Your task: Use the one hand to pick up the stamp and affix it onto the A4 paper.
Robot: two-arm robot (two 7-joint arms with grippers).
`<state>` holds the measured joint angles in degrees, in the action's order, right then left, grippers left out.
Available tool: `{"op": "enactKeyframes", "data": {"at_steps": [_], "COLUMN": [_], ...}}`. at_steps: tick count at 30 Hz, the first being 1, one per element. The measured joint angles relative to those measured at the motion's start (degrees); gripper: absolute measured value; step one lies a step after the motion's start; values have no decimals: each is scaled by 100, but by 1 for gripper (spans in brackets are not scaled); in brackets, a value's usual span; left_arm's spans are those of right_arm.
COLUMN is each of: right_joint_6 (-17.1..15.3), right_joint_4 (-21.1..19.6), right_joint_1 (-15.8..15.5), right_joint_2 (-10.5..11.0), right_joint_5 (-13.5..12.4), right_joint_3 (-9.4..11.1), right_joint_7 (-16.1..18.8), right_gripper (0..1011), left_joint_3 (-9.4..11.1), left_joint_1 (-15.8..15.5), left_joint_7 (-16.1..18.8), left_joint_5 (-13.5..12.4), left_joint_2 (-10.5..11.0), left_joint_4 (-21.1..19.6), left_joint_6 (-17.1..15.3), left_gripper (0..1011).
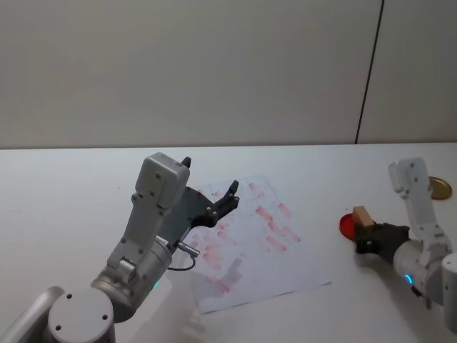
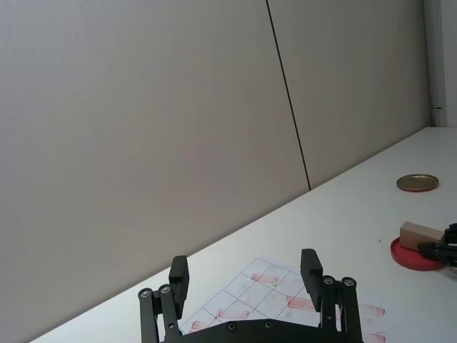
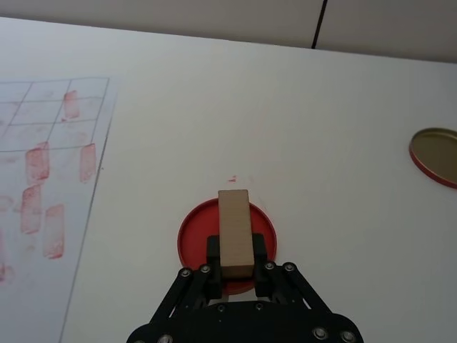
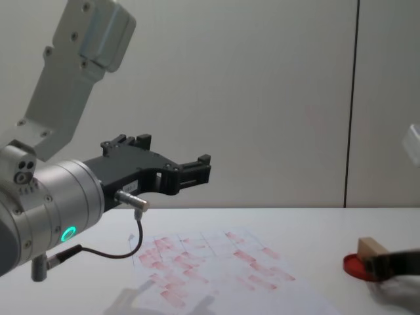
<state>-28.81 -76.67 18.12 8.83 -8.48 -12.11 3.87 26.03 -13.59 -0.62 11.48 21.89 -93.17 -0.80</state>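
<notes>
Nearest the robot on its right, the right hand [image 3: 235,251] sits low over the white table [image 1: 71,186], its two black fingers [image 3: 213,248] closed narrowly on the stamp [image 3: 234,229] and gripping the near end of the light wooden block from either side. The rest of the block points away from the wrist and lies over the round red ink pad [image 3: 194,232]. The chest view has the block's lower edge down at the pad, but whether wood meets ink cannot be told. On the robot's left, the left hand [image 2: 245,266] is raised well above the table with its jaws spread wide and nothing between them, over the near left part of the A4 paper [image 1: 264,250]. The sheet lies flat between the two arms, skewed so one corner points away from the robot, ruled in a faint grid and carrying many smudgy red rectangular prints. The pad and stamp are beside the paper's right edge, apart from it on bare table. Farther back on the right a round gold-coloured lid [image 1: 441,188] lies flat by itself. Behind the table's far edge stands a plain pale wall [image 1: 214,71] with one dark vertical seam.
</notes>
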Motion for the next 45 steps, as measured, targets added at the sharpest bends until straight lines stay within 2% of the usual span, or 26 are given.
{"op": "enactKeyframes", "data": {"at_steps": [10, 19, 26, 34, 45], "right_joint_6": [36, 146, 201, 130, -38], "right_joint_4": [-410, -1020, -1273, -1260, -765], "right_joint_1": [25, 30, 47, 86, 190], "right_joint_2": [-15, -37, -84, -174, -349], "right_joint_5": [223, 496, 594, 600, 584], "right_joint_3": [-48, -119, -177, -260, -414], "right_joint_7": [52, 87, 189, 374, 658], "right_gripper": [229, 232, 229, 229, 229], "left_joint_3": [0, 0, 0, 0, 0], "left_joint_1": [0, 0, 0, 0, 0], "left_joint_7": [0, 0, 0, 0, 0], "left_joint_5": [0, 0, 0, 0, 0], "left_joint_2": [0, 0, 0, 0, 0], "left_joint_4": [0, 0, 0, 0, 0], "left_joint_6": [0, 0, 0, 0, 0], "left_gripper": [993, 993, 993, 993, 993]}}
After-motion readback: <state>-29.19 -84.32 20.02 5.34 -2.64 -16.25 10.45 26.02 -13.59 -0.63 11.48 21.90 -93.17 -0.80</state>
